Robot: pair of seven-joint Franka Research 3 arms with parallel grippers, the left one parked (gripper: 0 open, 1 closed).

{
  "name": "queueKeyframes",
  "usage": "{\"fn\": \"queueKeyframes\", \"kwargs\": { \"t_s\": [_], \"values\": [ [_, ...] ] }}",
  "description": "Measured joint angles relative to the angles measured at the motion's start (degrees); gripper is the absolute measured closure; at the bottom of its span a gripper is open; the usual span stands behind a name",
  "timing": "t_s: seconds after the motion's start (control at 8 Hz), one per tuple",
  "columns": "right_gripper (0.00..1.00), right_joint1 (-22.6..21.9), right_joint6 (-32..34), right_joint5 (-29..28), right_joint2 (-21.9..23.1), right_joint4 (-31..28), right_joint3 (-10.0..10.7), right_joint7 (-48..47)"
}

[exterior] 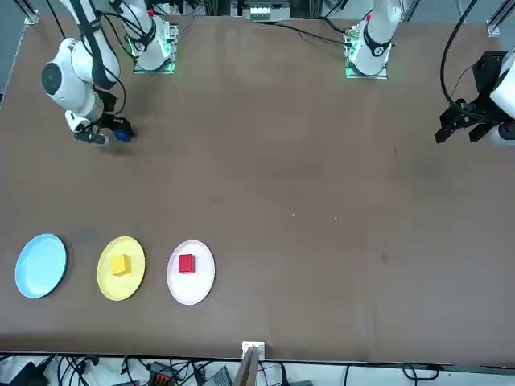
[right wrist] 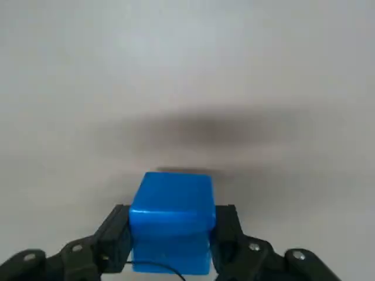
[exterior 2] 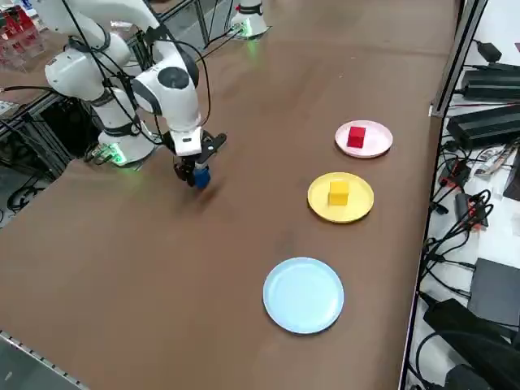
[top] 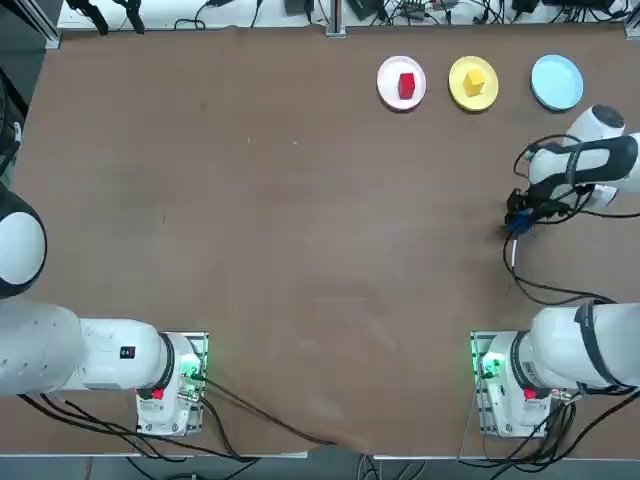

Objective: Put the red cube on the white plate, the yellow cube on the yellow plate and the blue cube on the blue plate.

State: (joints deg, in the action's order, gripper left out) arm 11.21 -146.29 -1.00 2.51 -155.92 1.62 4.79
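Brown table carries three plates in a row at its far edge; I see the red cube on the white plate, the yellow cube on the yellow plate; the blue plate sits bare; right gripper, near the table's right edge, has its jaws closed on the blue cube

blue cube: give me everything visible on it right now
The blue cube is a small, solid, deep-blue block with smooth, slightly glossy faces and softly rounded edges. It sits clamped between the two black fingers of the right gripper, one pad on each side. It is at the table's right side, well short of the empty blue plate. It is lifted just off the table.
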Motion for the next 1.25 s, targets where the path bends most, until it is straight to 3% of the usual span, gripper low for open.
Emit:
{"fn": "queueKeyframes", "kwargs": {
  "t_s": [0.25, 0.5, 0.62, 1.0, 1.12, 1.25],
  "values": [
    [0.3, 0.0, 10.3, 0.0, 2.0, 11.5, 0.0, -0.1],
    [0.3, 0.8, 20.6, -0.1, -3.3, 29.3, 0.5, -0.9],
    [0.3, 2.2, 24.1, 0.0, -9.5, 39.4, 0.8, -0.8],
    [0.3, 6.2, 26.4, 1.4, -36.0, 70.9, 1.3, 9.8],
    [0.3, 7.1, 24.9, 1.7, -44.3, 79.5, 1.4, 13.8],
    [0.3, 8.1, 21.8, 1.8, -49.9, 84.4, 1.4, 16.6]
  ]
}}
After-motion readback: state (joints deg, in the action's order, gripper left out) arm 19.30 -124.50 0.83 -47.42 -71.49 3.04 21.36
